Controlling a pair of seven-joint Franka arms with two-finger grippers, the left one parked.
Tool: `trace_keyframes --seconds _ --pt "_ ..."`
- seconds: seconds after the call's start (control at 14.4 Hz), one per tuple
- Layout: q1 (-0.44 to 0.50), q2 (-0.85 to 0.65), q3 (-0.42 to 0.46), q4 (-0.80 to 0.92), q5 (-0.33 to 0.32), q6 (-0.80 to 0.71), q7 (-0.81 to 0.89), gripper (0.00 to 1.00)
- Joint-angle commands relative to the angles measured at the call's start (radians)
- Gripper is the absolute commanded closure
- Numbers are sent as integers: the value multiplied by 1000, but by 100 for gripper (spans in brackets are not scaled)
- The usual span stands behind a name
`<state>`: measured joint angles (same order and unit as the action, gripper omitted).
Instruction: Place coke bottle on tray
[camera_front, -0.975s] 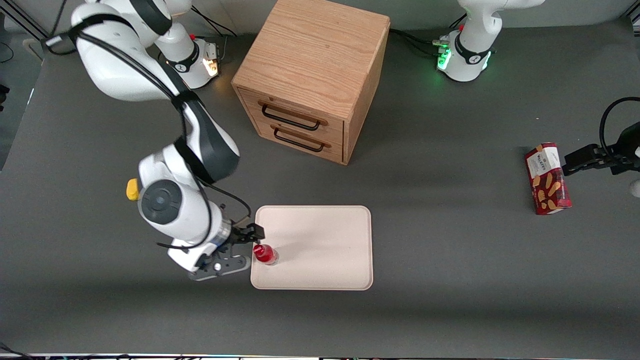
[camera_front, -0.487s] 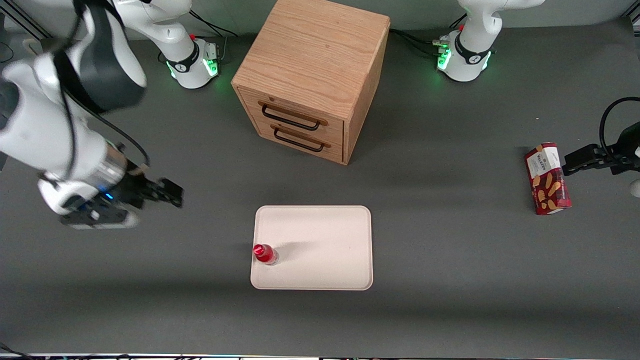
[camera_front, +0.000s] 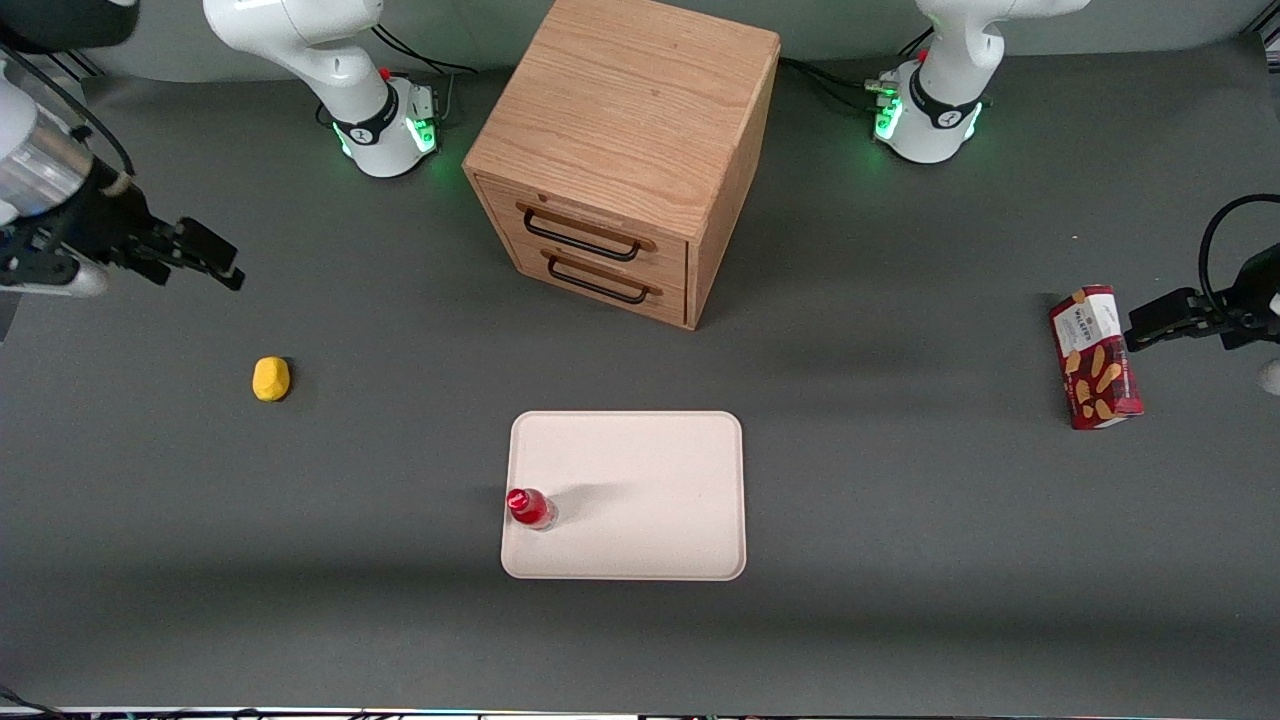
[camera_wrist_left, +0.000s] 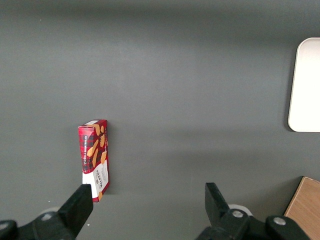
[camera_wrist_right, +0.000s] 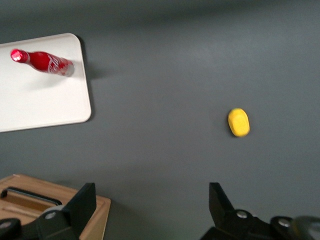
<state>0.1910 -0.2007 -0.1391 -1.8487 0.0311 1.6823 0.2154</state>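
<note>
On the tray (camera_front: 640, 480), the coke bottle (camera_front: 528, 508) stands upright beside its rim. Well apart from the tray, the gripper (camera_front: 205, 262) hangs with jaws released. A bench jolt could topple the bottle.

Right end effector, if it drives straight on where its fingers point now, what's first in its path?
Probably bare table. The end effector, open and raised at the working arm's end, points down at the mat between the yellow object and the tray. Depth is unclear.

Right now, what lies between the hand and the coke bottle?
Only a small yellow object on bare table, seen in the front view. The open hand hangs toward the working arm's end; the coke bottle stands on the tray.
</note>
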Motion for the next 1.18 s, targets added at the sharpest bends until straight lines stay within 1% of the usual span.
trace_keyframes --seconds 0.0,0.21,0.35,0.42,0.56,0.84,1.11 --pt "7 -14 -7 12 15 -47 -5 0" --pt "2 -14 -14 23 -2 -47 -8 0" --pt "2 7 -25 64 -14 -52 -17 0" --pt "2 17 -25 86 -16 -68 -21 0" --pt "4 36 -25 127 -48 -145 -57 0" --pt "2 64 -28 138 -53 -165 -152 0" --pt "2 73 -34 147 -48 -165 -140 0"
